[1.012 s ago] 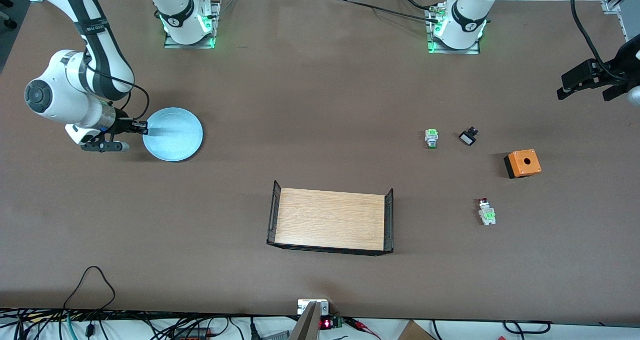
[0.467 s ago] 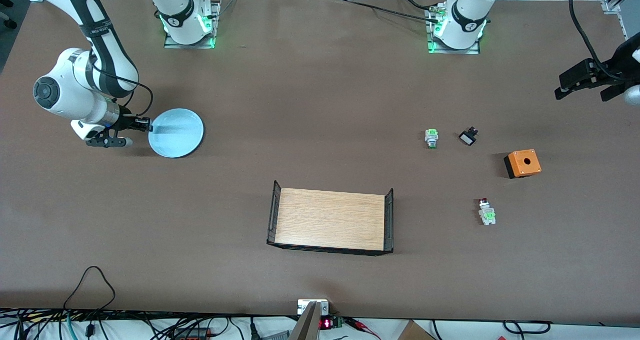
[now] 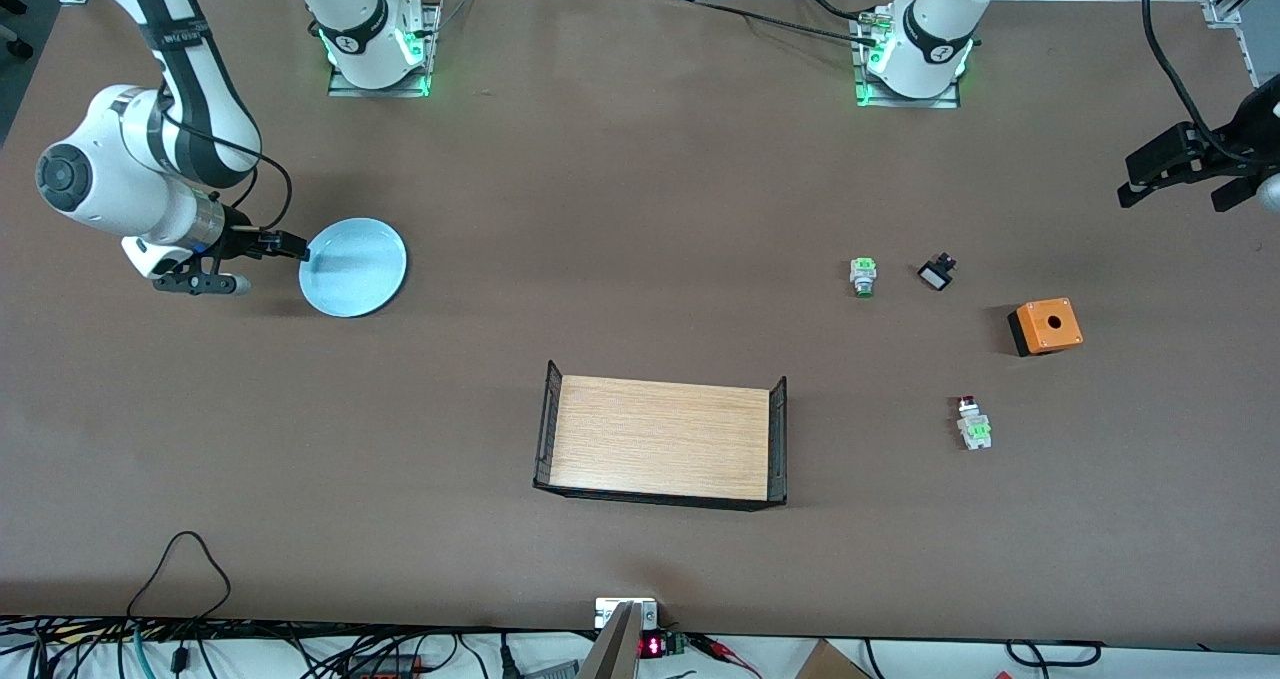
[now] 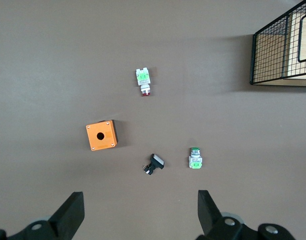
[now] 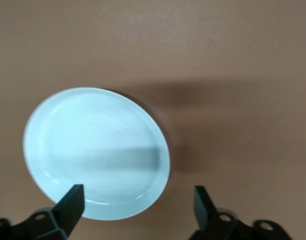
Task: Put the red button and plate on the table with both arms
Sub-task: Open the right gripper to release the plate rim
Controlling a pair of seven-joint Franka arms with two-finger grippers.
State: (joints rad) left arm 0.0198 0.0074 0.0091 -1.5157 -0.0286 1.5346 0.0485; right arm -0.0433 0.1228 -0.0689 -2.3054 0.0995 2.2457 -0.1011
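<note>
The pale blue plate (image 3: 353, 267) lies flat on the brown table (image 3: 640, 189) toward the right arm's end. My right gripper (image 3: 295, 249) hovers over the plate's rim on that side. In the right wrist view, the right gripper (image 5: 138, 197) is open, with one fingertip (image 5: 73, 197) over the plate (image 5: 96, 152) and nothing gripped. The red button (image 3: 970, 421) lies on its side on the table toward the left arm's end. My left gripper (image 3: 1168, 191) hangs open and empty over the table's edge there. In the left wrist view, the left gripper (image 4: 140, 200) is apart from the red button (image 4: 143, 81).
A green-capped switch (image 3: 863, 276), a black-and-white switch (image 3: 936, 274) and an orange box (image 3: 1045, 326) lie farther from the front camera than the red button. A light-wood platform with black mesh ends (image 3: 662, 439) stands mid-table, nearer the front camera.
The right gripper lowered the plate onto the table, opened and let it go. The left arm has hardly moved.
</note>
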